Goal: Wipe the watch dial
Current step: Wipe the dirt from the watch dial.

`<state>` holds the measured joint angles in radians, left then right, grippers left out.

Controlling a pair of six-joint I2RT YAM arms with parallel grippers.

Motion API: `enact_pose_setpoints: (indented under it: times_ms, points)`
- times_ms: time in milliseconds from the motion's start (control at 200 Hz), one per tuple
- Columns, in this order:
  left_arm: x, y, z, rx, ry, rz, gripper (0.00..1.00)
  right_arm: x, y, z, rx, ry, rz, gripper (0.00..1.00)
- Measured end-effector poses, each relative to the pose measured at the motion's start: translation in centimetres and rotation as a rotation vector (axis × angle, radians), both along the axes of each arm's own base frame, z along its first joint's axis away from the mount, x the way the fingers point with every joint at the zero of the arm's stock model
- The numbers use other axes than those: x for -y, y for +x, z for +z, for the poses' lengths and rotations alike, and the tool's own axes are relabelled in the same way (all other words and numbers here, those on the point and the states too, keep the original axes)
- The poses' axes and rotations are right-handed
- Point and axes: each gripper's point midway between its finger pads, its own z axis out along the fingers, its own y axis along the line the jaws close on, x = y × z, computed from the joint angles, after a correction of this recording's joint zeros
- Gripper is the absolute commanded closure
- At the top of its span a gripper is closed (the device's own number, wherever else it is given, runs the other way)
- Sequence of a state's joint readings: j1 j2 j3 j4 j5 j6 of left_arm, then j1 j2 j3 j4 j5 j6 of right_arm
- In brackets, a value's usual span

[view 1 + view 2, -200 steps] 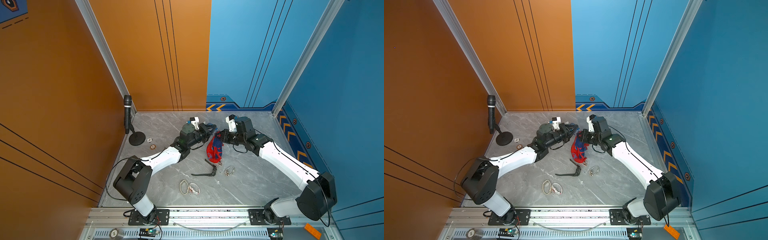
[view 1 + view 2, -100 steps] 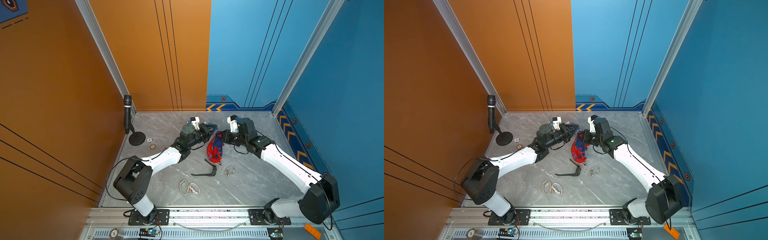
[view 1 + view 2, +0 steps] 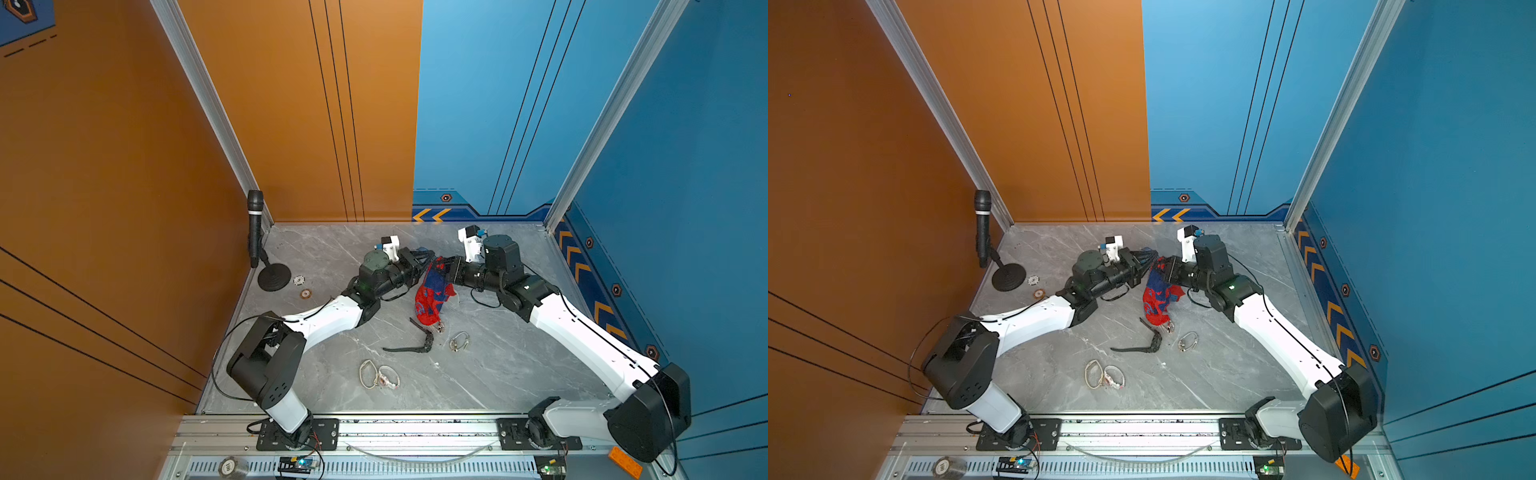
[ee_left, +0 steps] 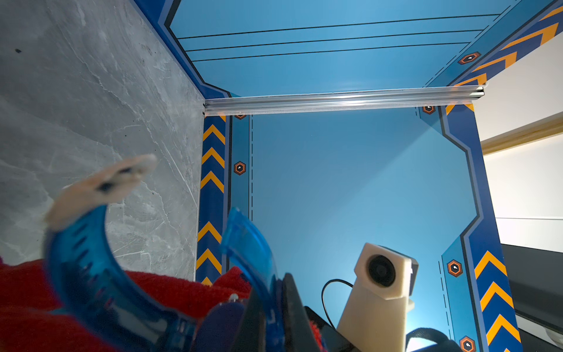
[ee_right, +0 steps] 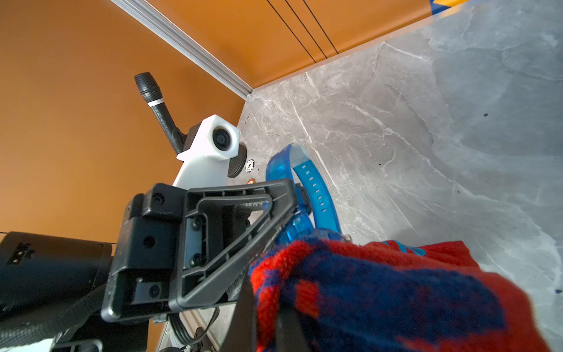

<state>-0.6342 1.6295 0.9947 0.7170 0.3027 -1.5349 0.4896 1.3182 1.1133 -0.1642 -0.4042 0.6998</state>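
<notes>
— Where is the translucent blue plastic watch?
— Lifted off the grey marble counter, towards its back middle. The left gripper is clamped on it by the case, and both strap halves curl free.
— Can you read the dial?
— No. In the right wrist view the red-and-navy knitted cloth lies over the case. In the left wrist view the cloth and the gripper's own dark finger hide it, and the near strap is blurred. In both top views the watch is too small to make out between the two grippers.
— Who has the cloth?
— The right gripper, closed on its upper end, right against the watch. The rest hangs down; whether its lower end touches the counter I cannot tell.
— And the arms?
— Both reach in, held well above the counter, from the front rail, forearms angled inward, grippers level and tip to tip.
— Anything else?
— A black-strapped watch lies just beside the cloth's lower end, with a small silver ring-shaped piece near it. Two pale looped bands lie nearer the front, and a black microphone on a round stand is by the orange wall.
</notes>
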Motion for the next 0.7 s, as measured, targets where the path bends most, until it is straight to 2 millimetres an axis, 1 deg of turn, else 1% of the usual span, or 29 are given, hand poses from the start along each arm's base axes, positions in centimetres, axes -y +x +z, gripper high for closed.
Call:
enact_pose_setpoints:
  times_ms: [190, 576, 701]
  points:
    - [-0.23, 0.28, -0.45, -0.024, 0.0, 0.007, 1.0, 0.01, 0.38, -0.69, -0.005, 0.018, 0.005, 1.0]
    - [-0.21, 0.37, -0.68, -0.04, -0.03, 0.008, 1.0, 0.05, 0.4, -0.49, -0.008, 0.024, 0.01, 1.0]
    - [-0.17, 0.42, -0.76, -0.047, -0.037, 0.008, 1.0, 0.13, 0.48, -0.86, -0.01, 0.024, 0.007, 1.0]
